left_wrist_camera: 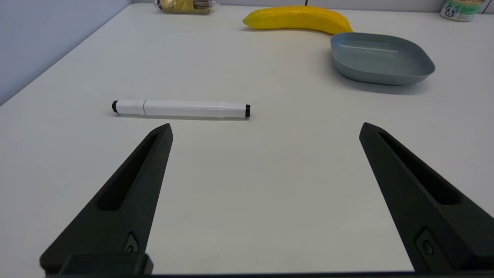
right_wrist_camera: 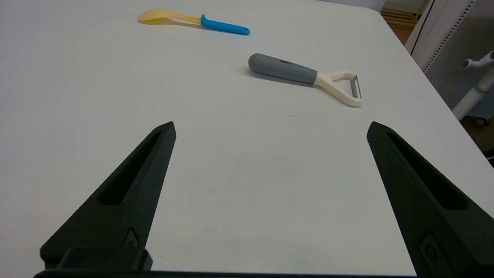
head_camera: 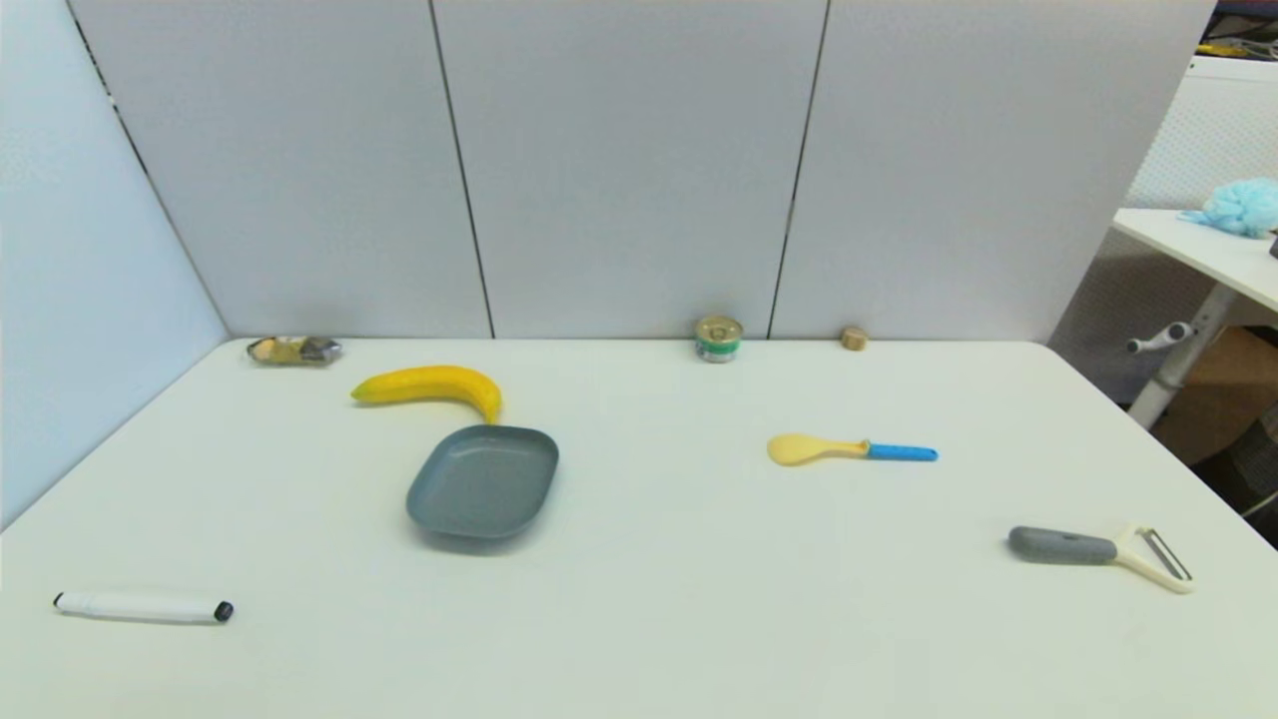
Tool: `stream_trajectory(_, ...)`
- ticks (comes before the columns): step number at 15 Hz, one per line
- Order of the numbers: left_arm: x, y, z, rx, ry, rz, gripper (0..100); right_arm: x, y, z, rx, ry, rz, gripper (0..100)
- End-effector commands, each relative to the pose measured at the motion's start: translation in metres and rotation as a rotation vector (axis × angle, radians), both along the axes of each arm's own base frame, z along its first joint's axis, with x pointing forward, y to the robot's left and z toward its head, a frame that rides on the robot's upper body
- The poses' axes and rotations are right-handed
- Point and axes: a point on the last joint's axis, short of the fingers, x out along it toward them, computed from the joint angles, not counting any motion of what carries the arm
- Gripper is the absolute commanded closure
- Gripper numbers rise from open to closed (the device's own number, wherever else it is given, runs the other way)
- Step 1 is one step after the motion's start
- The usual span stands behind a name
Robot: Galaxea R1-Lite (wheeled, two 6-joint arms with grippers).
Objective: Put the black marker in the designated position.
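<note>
While both arms waited low at the near edge of the white table (head_camera: 699, 619), the black marker (head_camera: 143, 606) lay flat on its side, well to the left of the grey tray (head_camera: 483, 482) and nearer the robot. The left gripper (left_wrist_camera: 265, 129) hung just short of the marker, fingers spread wide and holding nothing. The right gripper (right_wrist_camera: 270, 129), equally wide and empty, faced a peeler (right_wrist_camera: 305, 78), far right of the tray.
</note>
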Motion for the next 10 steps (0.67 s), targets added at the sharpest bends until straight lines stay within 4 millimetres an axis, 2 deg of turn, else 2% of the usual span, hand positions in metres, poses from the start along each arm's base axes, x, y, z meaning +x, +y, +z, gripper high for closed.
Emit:
stream_trajectory(1,0.007,0.0,0.055,0.002,0.05,0.015,0,0.0,0.0,0.0,-0.001,0.001,0.001,0)
stream_trajectory(4,0.023,0.0,0.101,0.001,0.132,0.062,0,0.0,0.0,0.0,-0.001,-0.002,0.001,0)
stream_trajectory(7,0.054,0.003,0.133,0.0,0.244,0.068,0,0.0,0.0,0.0,-0.001,-0.002,0.001,0)
stream_trajectory(8,0.071,0.005,0.14,0.018,0.293,0.091,0,0.0,0.0,0.0,-0.001,-0.002,0.001,0)
stream_trajectory(10,0.091,0.012,0.14,0.017,0.361,0.158,0,0.0,0.0,0.0,-0.001,-0.002,0.001,0)
